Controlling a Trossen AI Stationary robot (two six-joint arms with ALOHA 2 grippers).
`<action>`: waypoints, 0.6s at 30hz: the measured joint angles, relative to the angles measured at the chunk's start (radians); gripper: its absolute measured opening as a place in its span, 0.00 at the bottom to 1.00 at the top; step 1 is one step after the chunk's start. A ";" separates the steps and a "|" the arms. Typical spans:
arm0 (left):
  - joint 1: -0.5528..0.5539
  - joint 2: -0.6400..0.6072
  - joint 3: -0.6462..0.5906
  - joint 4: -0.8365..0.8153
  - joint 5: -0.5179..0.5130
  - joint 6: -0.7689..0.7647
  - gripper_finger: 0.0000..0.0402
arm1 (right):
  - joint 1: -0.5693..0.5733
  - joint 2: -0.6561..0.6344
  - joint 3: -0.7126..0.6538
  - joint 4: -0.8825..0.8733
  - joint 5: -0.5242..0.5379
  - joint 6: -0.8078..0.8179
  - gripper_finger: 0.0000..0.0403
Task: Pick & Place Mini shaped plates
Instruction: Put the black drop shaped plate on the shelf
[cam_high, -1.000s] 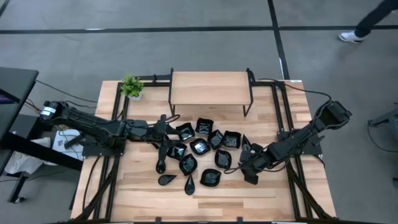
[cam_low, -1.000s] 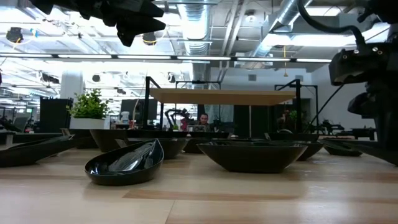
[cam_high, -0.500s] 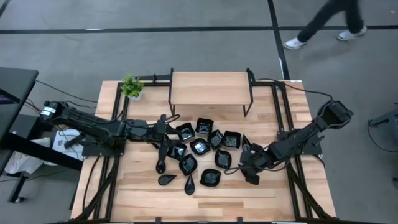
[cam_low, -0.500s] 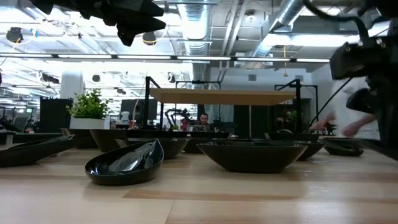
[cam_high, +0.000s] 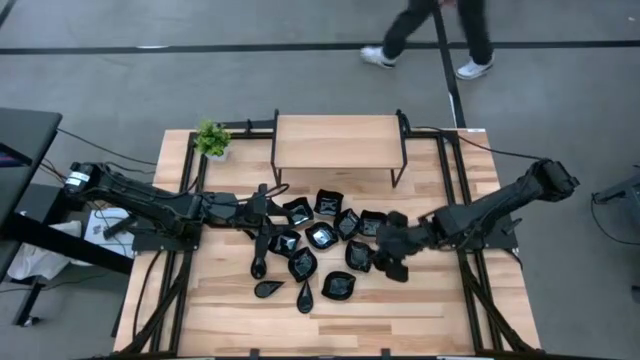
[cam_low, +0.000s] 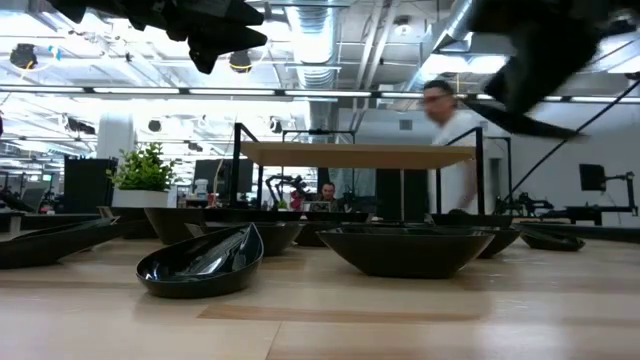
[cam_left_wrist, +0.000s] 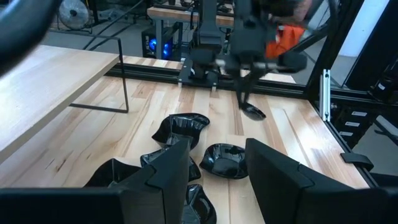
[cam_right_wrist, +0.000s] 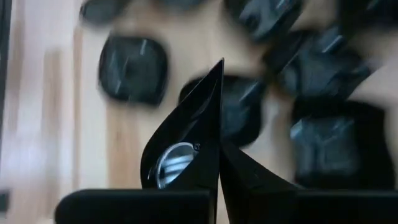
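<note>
Several glossy black mini plates (cam_high: 320, 237) lie clustered on the wooden table's middle, resting on their bases. My left gripper (cam_high: 268, 222) hovers open over the cluster's left side; in its wrist view, plates (cam_left_wrist: 221, 160) lie past its fingers (cam_left_wrist: 168, 177). My right gripper (cam_high: 390, 258) is at the cluster's right side, shut on a teardrop plate (cam_right_wrist: 196, 124). The left wrist view shows that plate (cam_left_wrist: 252, 112) below the right gripper, far off. My right gripper pinches the teardrop plate between its two fingers (cam_right_wrist: 137, 208) at the plate's broad end (cam_right_wrist: 208, 180). The pointed tip (cam_right_wrist: 220, 64) points away from the fingers, over the plates below. The plate is lifted clear of the table.
A wooden riser shelf (cam_high: 338, 140) on black legs stands at the table's far side, with a small green potted plant (cam_high: 212, 138) at the far left corner. Black frame rails (cam_high: 452, 180) run along the table's sides. A person (cam_high: 430, 30) walks on the floor beyond.
My right gripper has risen and moved toward the table's left and a little toward the far edge, carrying the teardrop plate over the cluster's right side. A person has walked leftward across the floor behind the table.
</note>
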 joint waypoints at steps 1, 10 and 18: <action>0.000 0.000 0.000 0.000 0.000 0.000 0.40 | -0.026 -0.003 0.021 -0.005 0.017 -0.027 0.00; 0.000 0.000 0.000 0.003 0.000 0.000 0.40 | -0.311 -0.008 0.219 -0.012 0.050 -0.269 0.00; 0.000 0.000 0.000 0.004 0.000 0.000 0.40 | -0.617 -0.008 0.339 -0.012 0.038 -0.359 0.01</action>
